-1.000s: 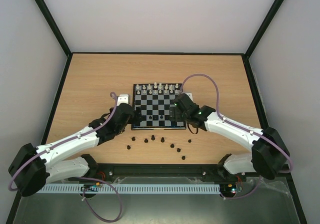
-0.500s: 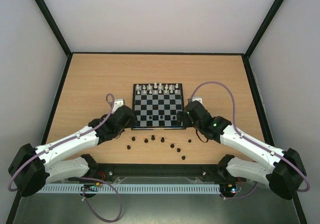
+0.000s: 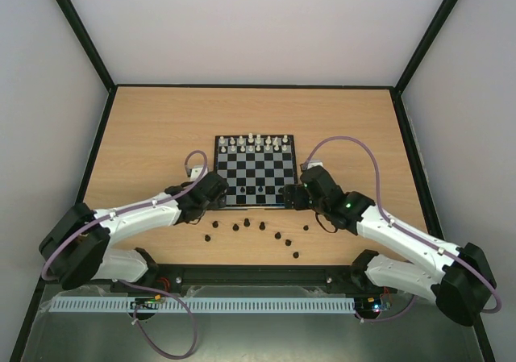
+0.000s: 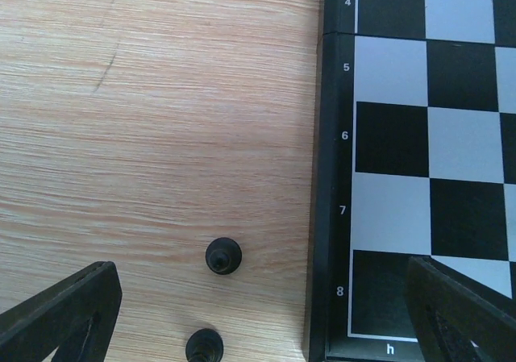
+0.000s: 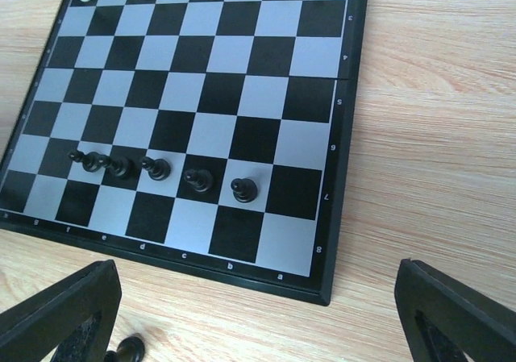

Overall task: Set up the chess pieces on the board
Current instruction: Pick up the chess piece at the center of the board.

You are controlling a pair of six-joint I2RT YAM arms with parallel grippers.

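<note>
The left gripper (image 4: pixel 262 322) hung spread, empty, over bare table (image 4: pixel 121 136) at the board's (image 4: pixel 395 136) near left corner, two chess pieces (image 4: pixel 223 256) just off its border. Five more lined one board row; the right gripper (image 5: pixel 258 322) gaped empty off the near right corner.

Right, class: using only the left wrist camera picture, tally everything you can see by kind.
Chessboard: 1
Black pieces: 2
Gripper fingers: 2
Table: 1
Total: 6

table (image 3: pixel 145 128): wooden | board (image 3: pixel 254 176) near centre | chess pieces (image 3: pixel 263 226) loose (black) between board and near edge
</note>
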